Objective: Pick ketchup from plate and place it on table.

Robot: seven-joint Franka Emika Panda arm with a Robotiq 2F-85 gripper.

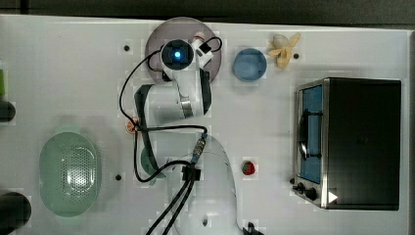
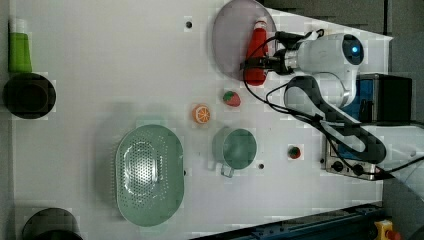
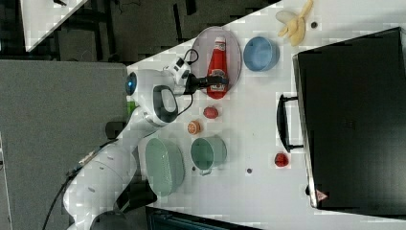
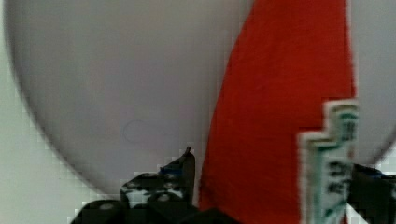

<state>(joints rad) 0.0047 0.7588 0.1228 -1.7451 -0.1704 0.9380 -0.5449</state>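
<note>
The ketchup (image 2: 256, 50) is a slim red bottle with a white cap and a printed label. It lies flat on the pale lilac plate (image 2: 230, 35) at the far edge of the white table (image 1: 73, 63). My gripper (image 2: 256, 65) reaches down over the bottle's lower body, near the label (image 3: 218, 76). In the wrist view the ketchup (image 4: 280, 116) lies between my two dark fingers (image 4: 184, 170), one on each side, and a thin gap shows at this finger. The jaws stand open around the bottle, which rests on the plate (image 4: 116, 70). In the top view my arm covers most of the bottle.
A blue dish (image 1: 249, 64) and a peeled banana (image 1: 284, 49) lie beside the plate. A black oven (image 1: 352, 142) stands at the top view's right. A strawberry (image 2: 231, 98), orange slice (image 2: 201, 114), green pot (image 2: 235, 148) and green basket (image 1: 70, 174) sit nearer the arm's base.
</note>
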